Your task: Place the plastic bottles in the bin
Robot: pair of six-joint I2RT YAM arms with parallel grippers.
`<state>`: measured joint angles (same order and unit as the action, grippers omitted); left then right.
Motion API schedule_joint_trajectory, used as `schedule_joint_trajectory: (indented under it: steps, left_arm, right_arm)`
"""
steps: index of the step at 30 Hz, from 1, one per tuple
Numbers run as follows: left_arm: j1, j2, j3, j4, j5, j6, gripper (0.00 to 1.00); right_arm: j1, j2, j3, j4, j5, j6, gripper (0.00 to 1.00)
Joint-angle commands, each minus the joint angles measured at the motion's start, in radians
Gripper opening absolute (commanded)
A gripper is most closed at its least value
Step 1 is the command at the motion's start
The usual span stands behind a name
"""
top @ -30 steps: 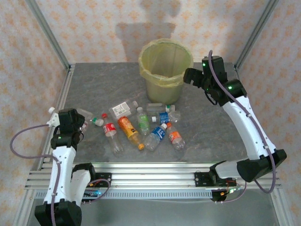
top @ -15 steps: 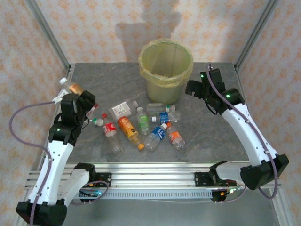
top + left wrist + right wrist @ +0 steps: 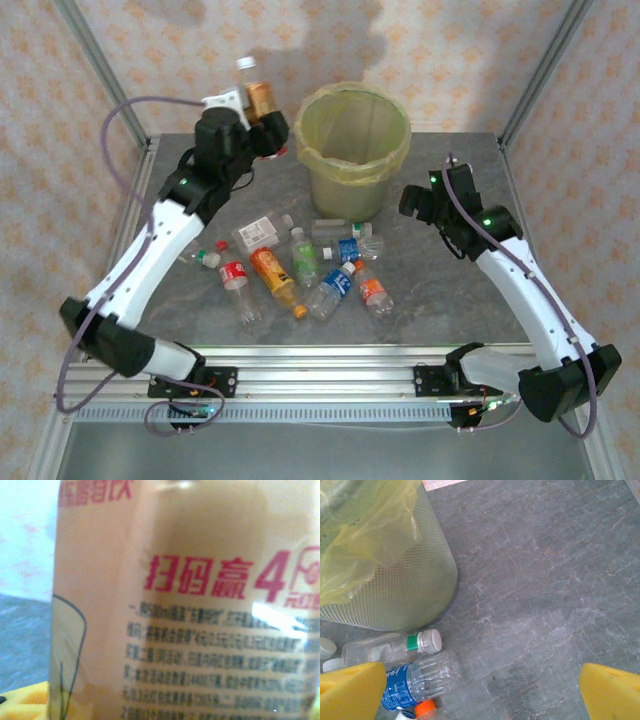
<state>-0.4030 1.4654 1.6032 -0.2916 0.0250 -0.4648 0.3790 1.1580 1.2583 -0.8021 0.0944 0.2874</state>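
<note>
- On the table point(image 3: 440, 300), near-centre, loose plastic bottles point(image 3: 300, 265) lie jumbled, some overlapping.
- Right claw point(image 3: 413, 200) hangs wide open, empty, beside the bin point(image 3: 345, 190).
- Just left of bin, left claw point(image 3: 255, 122) grips an orange-labelled bottle point(image 3: 261, 97); label print blurred up close.

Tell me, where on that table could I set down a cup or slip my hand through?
Bare table lies right of the bin and of the plastic bottles, and in a strip between them and the near rail. The middle, just in front of the bin, is crowded with bottles lying close together.
</note>
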Motion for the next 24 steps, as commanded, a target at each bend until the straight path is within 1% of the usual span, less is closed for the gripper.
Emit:
schedule_joint_trajectory:
  steps: [1, 5, 8, 12, 15, 20, 24]
  left_arm:
    - [-0.024, 0.108, 0.151, 0.027, 0.05, 0.15, 0.59]
    - [-0.029, 0.258, 0.329, 0.024, 0.122, 0.225, 0.6]
    - [-0.033, 0.364, 0.465, -0.019, 0.179, 0.273, 0.61]
    - [-0.039, 0.526, 0.678, -0.157, 0.263, 0.333, 0.63]
    - [-0.042, 0.625, 0.819, -0.257, 0.321, 0.408, 0.65]
    - [-0.042, 0.74, 0.959, -0.353, 0.375, 0.487, 0.66]
    - [-0.043, 0.777, 0.979, -0.395, 0.4, 0.528, 0.66]
  right_arm:
    - [-0.001, -0.02, -0.028, 0.016, 0.011, 0.024, 0.99]
    - [-0.001, -0.032, -0.047, 0.024, -0.011, 0.042, 0.99]
    - [-0.002, -0.05, -0.066, 0.028, -0.016, 0.05, 0.99]
    - [-0.002, -0.076, -0.084, 0.019, -0.004, 0.058, 0.99]
    - [-0.002, -0.091, -0.091, 0.009, 0.0, 0.064, 0.99]
    - [-0.001, -0.098, -0.092, 0.004, 0.0, 0.072, 0.99]
    - [-0.002, -0.094, -0.09, 0.0, -0.005, 0.083, 0.99]
